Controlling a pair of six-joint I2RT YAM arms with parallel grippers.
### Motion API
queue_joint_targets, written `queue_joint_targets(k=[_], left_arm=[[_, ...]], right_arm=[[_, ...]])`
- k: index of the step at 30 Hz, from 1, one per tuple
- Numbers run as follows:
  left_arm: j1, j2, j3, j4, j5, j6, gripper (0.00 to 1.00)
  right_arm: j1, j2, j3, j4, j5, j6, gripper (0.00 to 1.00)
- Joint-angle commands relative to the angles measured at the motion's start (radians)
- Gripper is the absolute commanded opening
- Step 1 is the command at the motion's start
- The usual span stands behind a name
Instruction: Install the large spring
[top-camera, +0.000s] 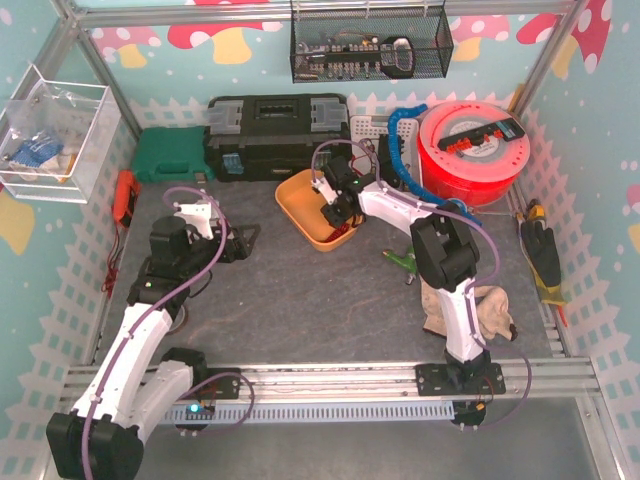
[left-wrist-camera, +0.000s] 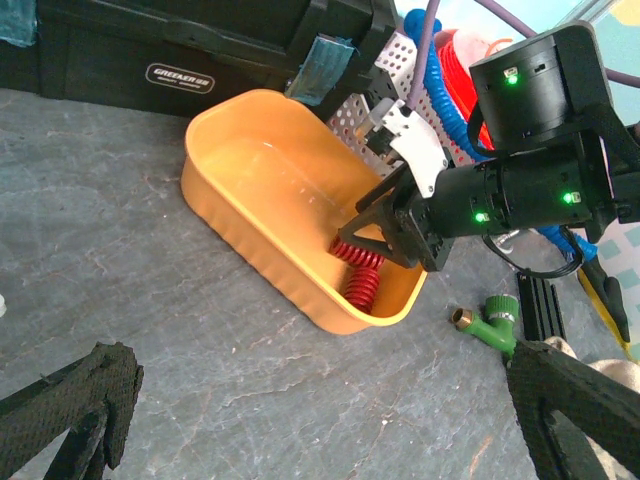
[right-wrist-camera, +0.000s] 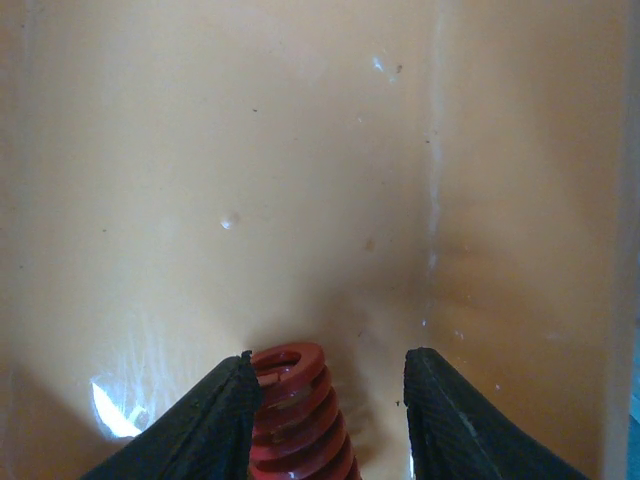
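An orange tray (top-camera: 293, 200) sits at mid-table, also seen in the left wrist view (left-wrist-camera: 250, 240). Red coil springs (left-wrist-camera: 362, 285) lie in its near corner. My right gripper (top-camera: 338, 215) reaches down into the tray, open. In the right wrist view (right-wrist-camera: 330, 365) a red spring (right-wrist-camera: 295, 400) stands between the fingers, touching the left finger (right-wrist-camera: 215, 410); the right finger (right-wrist-camera: 450, 410) is apart from it. My left gripper (top-camera: 240, 243) hovers low over the grey mat to the tray's left, open and empty (left-wrist-camera: 320, 385), facing the tray.
A black toolbox (top-camera: 275, 135) and a green case (top-camera: 168, 155) stand at the back, a red spool (top-camera: 470, 150) at the back right. A green brass-tipped fitting (left-wrist-camera: 490, 325) lies right of the tray. A cloth (top-camera: 480, 305) and a yellow-handled tool (top-camera: 540, 250) lie at the right.
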Motion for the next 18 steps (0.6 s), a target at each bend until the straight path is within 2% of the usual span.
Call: queue_joint_targets(k=[1, 10, 18], left_arm=[[0.0, -0.005, -0.003, -0.003, 0.007, 0.015, 0.99], [0.001, -0.006, -0.005, -0.002, 0.006, 0.013, 0.99], [0.001, -0.013, -0.005, 0.0, 0.004, 0.011, 0.99]], right_arm=[[-0.007, 0.042, 0.022, -0.042, -0.026, -0.02, 0.44], [-0.007, -0.008, 0.006, -0.069, -0.062, -0.048, 0.43], [-0.009, 0.018, -0.004, -0.101, -0.033, -0.047, 0.43]])
